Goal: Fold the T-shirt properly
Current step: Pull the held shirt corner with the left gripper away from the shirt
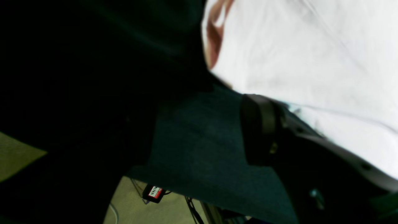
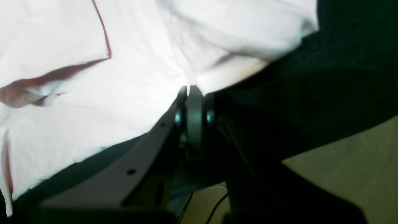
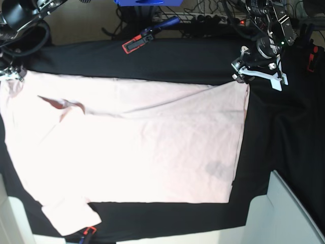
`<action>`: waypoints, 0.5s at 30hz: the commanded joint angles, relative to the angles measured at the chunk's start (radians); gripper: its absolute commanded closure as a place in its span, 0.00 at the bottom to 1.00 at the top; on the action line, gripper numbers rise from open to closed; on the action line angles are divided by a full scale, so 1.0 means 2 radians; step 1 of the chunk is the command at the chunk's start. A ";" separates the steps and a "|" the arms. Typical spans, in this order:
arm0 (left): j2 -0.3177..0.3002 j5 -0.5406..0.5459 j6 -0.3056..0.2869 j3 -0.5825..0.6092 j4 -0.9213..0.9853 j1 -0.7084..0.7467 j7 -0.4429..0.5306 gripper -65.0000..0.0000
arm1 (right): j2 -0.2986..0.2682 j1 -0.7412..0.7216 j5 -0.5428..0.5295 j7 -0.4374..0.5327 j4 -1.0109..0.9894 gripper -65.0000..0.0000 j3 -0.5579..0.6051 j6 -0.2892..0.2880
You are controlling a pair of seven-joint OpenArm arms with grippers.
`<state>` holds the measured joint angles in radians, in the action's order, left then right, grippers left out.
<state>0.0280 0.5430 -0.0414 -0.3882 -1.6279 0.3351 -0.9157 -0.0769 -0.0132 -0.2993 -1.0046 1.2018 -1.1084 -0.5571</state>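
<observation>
the t-shirt (image 3: 137, 142) lay spread flat, plain side up, across the black-clothed worktop (image 3: 284, 132). at about 1 o'clock of the shirt, the left end effector (image 3: 242, 72) sat by the far corner, its jaws parted and nothing between them. at about 10 o'clock, the right end effector (image 2: 194, 93) was pinched together on the t-shirt's edge, cloth bunched at its fingertips.

A black-clothed table (image 3: 284, 142) is carrying the pink T-shirt (image 3: 137, 147), which is lying spread flat over most of it.
</observation>
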 commanded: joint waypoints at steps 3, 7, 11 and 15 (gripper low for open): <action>-0.001 0.004 -0.002 -0.001 -0.008 -0.005 0.007 0.34 | -0.008 -0.003 -0.003 0.002 0.007 1.00 0.000 -0.002; 0.000 0.004 -0.002 0.003 -0.008 -0.019 0.007 0.34 | -0.008 -0.003 -0.003 0.002 0.007 1.00 0.001 -0.002; 0.000 0.004 -0.002 0.003 0.003 -0.032 0.007 0.34 | -0.008 -0.003 -0.003 0.002 0.007 1.00 0.001 -0.002; 0.000 0.001 -0.002 0.003 0.022 -0.046 0.007 0.34 | -0.009 -0.004 -0.003 0.002 0.007 1.00 0.001 -0.002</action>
<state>0.0326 0.5350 -0.0414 -0.3817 -1.5684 0.2512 -0.9123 -0.0772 -0.0135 -0.2993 -1.0046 1.2018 -1.1076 -0.5571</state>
